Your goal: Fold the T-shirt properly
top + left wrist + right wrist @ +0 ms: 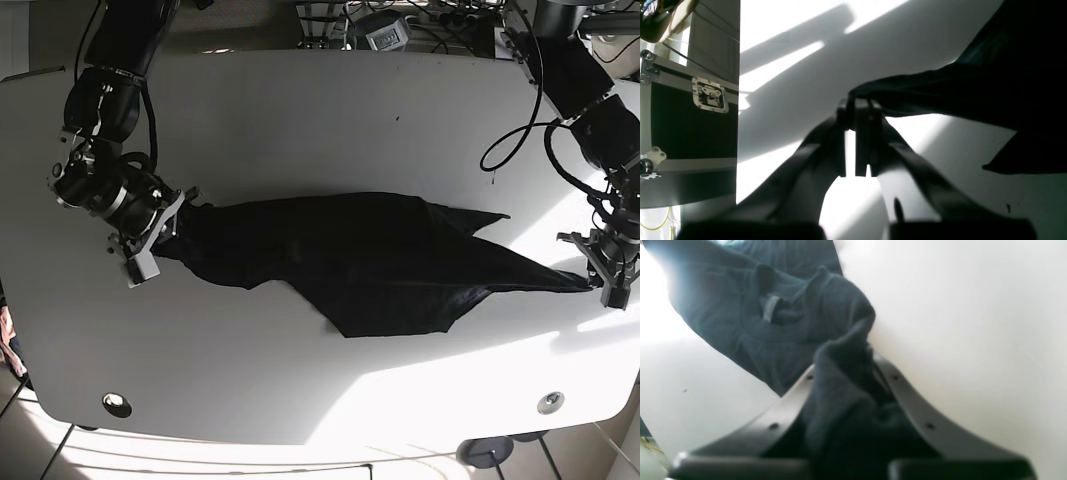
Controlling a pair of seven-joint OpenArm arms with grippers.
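The left gripper (857,110), a pair of dark curved fingers seen from its wrist camera, is pinched narrow on a drawn-out corner of the dark navy cotton T-shirt (350,265), the cloth bunched right at the fingertips and stretching away to the upper right of that view. In the base view this gripper (600,275) sits at the right edge of the white round-cornered table (300,110), with the shirt's corner pulled to a thin point toward it. The right gripper (870,356) is closed on a thick wad of the same fabric, which fills the space between its two grey fingers (907,396); beyond it the shirt's neckline and a small grey label hang in loose folds above the tabletop. In the base view that gripper (175,220) holds the shirt's left end, so the garment is spread lengthwise between the two arms across the middle of the table, a wide flap drooping toward the near edge. Past the table's edge in the left wrist view stands a black flight case with aluminium trim and a metal latch (690,113).
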